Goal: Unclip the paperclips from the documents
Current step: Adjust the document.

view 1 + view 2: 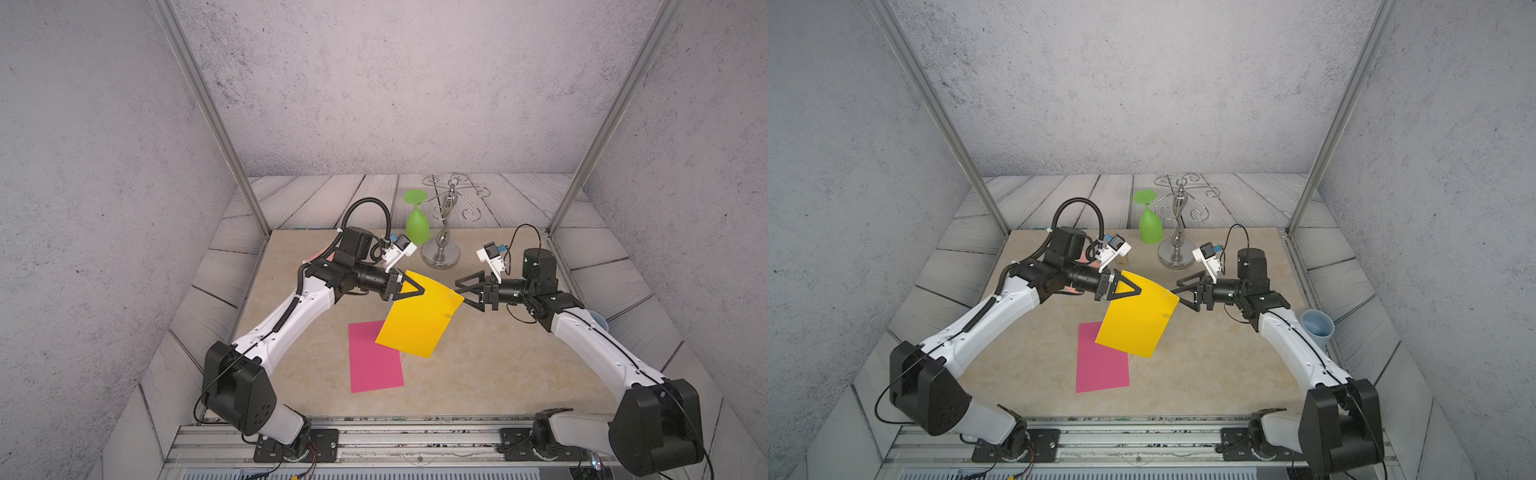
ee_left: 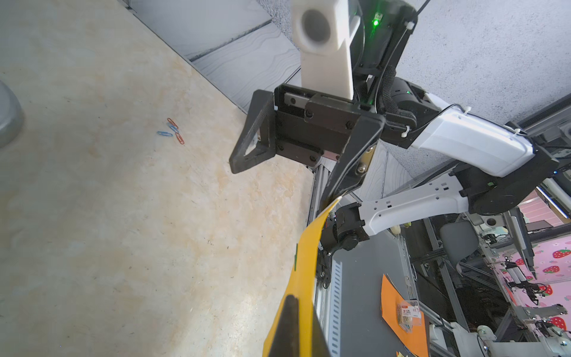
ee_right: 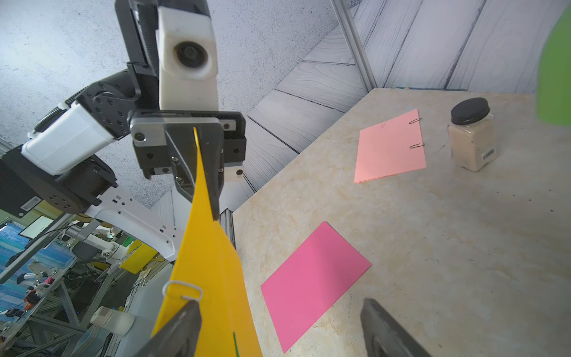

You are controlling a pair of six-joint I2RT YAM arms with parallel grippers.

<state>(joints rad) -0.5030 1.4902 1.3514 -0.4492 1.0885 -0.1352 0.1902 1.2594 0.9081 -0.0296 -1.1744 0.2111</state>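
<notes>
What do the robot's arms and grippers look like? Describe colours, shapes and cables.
The left arm and right arm have white shells with black joints. The left gripper and right gripper have black triangular frame fingers. A ribbed black hose loops above the left arm; a thin black cable above the right.

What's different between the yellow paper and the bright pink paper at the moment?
The yellow paper hangs tilted in the air, pinched by the left gripper; the bright pink paper lies flat on the table. The yellow paper carries a paperclip on its edge; none plainly shows on the bright pink paper. Both are plain blank rectangles of similar size.
</notes>
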